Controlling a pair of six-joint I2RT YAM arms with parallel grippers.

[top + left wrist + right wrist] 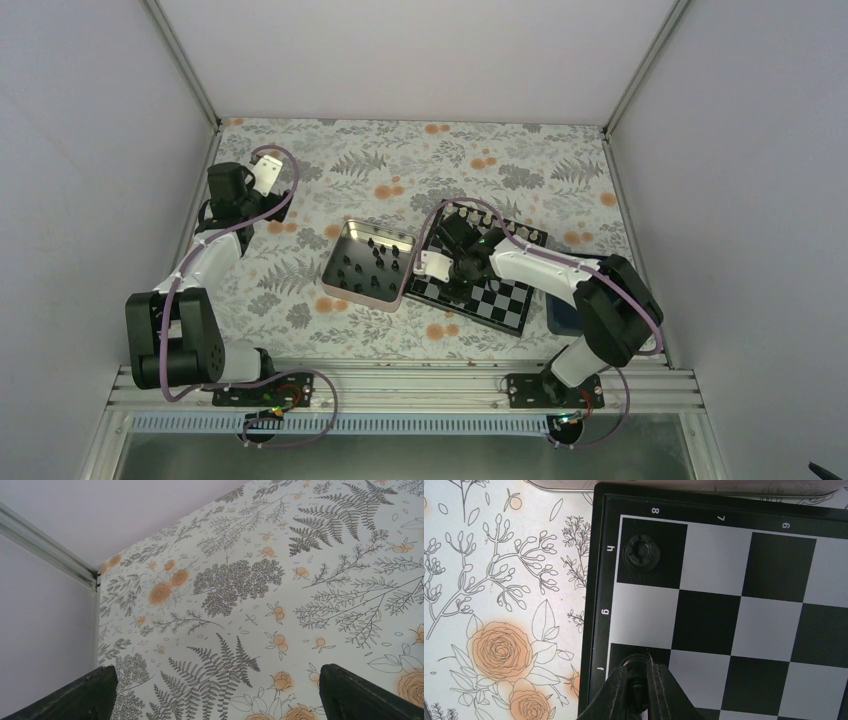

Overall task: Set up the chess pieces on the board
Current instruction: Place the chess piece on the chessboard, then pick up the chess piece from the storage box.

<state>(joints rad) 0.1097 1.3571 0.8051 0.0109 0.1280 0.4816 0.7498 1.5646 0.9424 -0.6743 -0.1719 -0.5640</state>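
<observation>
The checkered board point(503, 300) lies right of centre. My right gripper point(457, 283) hangs low over its near-left corner. In the right wrist view that gripper point(642, 672) is shut on a black chess piece point(636, 661), whose round base rests on or just above the dark f-row square by the board's rim point(599, 580). A second black piece point(640, 552) stands on the corner square h8. Several more black pieces point(378, 255) lie in the silver tin point(360, 297). My left gripper point(262, 172) is far off at the back left, open point(215, 690) over bare cloth.
The tin's rim point(574, 485) lies close beside the board's left side. Tiny white figures point(500, 228) line the board's far edge. A dark blue tray point(560, 318) sits by the right arm's base. Walls and metal posts close the table's sides.
</observation>
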